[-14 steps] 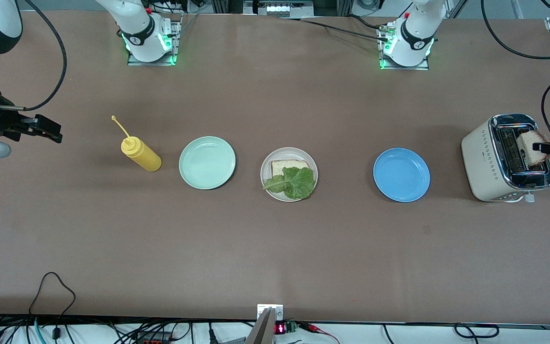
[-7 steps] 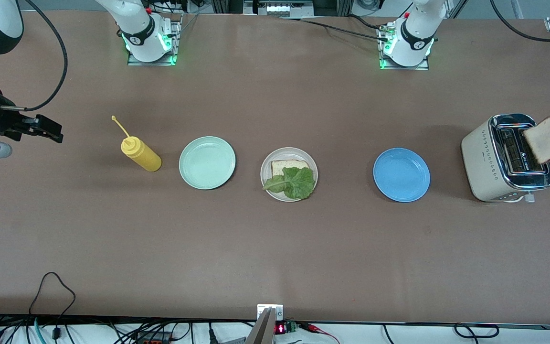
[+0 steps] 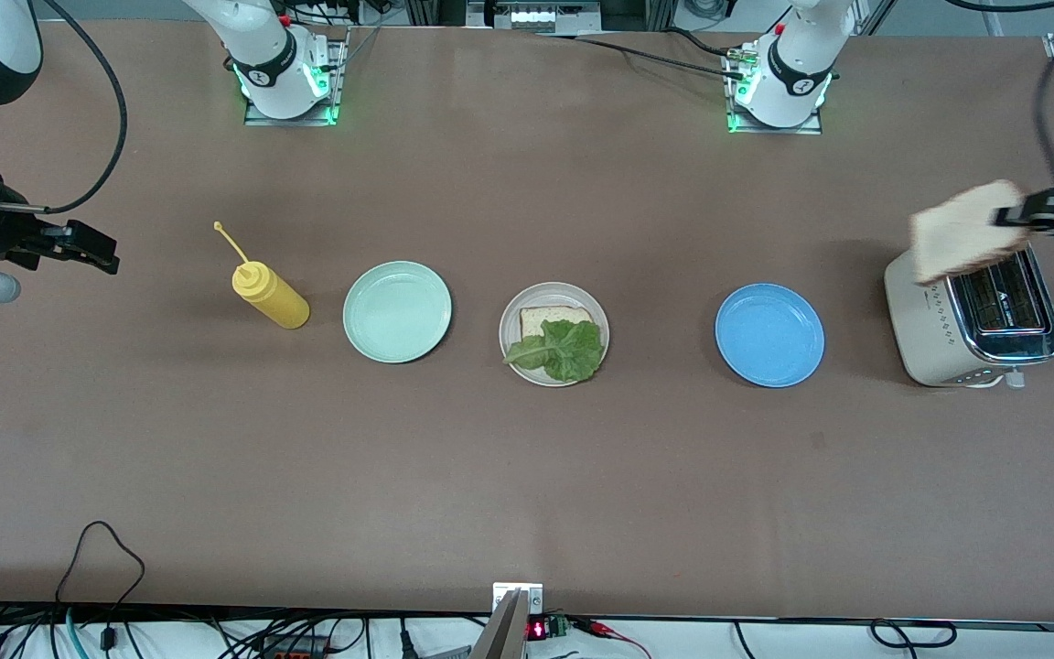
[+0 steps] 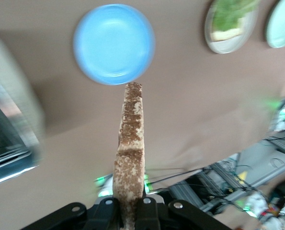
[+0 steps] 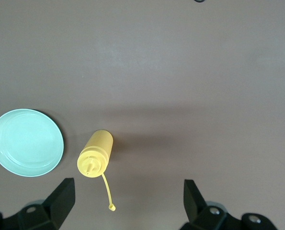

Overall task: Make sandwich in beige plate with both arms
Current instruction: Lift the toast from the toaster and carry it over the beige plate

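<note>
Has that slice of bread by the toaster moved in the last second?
Yes. The bread slice, pinched in the left gripper, has come up out of the toaster slot and now hangs over its edge nearest the blue plate.

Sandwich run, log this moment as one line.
left gripper: shut on bread slice over toaster | right gripper: open, waiting | beige plate: bread and lettuce

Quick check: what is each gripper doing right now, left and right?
Left gripper: shut on the bread slice, up in the air over the toaster.
Right gripper: open, holding nothing, waiting over the table near the mustard bottle.
</note>
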{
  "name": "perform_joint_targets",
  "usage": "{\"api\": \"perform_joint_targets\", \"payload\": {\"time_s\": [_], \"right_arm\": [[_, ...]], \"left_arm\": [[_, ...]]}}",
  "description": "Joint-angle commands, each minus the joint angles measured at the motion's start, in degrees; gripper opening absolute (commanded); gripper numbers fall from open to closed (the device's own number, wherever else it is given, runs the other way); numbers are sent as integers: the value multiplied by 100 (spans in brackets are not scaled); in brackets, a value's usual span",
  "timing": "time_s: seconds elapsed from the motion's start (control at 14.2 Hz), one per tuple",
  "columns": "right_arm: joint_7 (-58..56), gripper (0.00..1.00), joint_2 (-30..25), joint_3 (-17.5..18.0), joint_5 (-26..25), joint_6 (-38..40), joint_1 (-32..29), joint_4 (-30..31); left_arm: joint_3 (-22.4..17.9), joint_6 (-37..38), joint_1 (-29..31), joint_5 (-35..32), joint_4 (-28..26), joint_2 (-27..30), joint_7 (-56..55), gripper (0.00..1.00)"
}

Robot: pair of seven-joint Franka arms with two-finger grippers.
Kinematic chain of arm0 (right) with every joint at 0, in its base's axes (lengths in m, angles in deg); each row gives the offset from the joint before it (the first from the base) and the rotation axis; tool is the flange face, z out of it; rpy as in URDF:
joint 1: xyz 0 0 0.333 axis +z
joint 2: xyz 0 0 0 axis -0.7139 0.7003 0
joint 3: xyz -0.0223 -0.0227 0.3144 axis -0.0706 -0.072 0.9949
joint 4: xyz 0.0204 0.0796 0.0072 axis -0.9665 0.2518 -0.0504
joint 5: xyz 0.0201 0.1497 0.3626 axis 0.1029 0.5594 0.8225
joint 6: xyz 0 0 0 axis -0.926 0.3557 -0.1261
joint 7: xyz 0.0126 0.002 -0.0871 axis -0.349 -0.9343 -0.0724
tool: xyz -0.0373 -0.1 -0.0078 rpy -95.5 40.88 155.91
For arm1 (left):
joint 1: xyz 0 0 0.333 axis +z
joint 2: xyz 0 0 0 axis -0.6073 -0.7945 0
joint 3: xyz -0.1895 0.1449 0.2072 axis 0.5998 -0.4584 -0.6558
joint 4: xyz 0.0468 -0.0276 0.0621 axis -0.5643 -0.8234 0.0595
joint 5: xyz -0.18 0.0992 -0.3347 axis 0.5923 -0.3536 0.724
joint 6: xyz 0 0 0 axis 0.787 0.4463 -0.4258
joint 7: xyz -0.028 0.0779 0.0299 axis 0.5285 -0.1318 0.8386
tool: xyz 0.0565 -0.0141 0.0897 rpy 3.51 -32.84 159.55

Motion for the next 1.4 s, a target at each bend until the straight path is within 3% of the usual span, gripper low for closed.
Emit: {"api": "perform_joint_targets", "payload": {"time_s": [0.0, 0.28, 0.63, 0.84, 1.12, 1.33], "right_arm": [[2, 100, -3, 15, 61, 29, -33, -23], [2, 100, -3, -3, 201, 20, -42, -23], [-7, 100, -3, -12, 220, 38, -86, -23], [-7, 100, -3, -12, 220, 47, -86, -14], [-7, 100, -3, -12, 220, 47, -86, -14], [-7, 100, -3, -12, 220, 47, -86, -14]], "left_arm": [[138, -631, -525, 721, -566, -54, -848, 0], [138, -1792, -1537, 1108, -822, -281, -1078, 0], [138, -3776, -2346, 1715, -2067, -546, -1157, 0], [243, -4859, -2426, 2266, -2685, -572, -1219, 0], [244, -5519, -2435, 3242, -2677, -1098, -1026, 0], [244, -6021, -2557, 3483, -2686, -1372, -771, 0]]}}
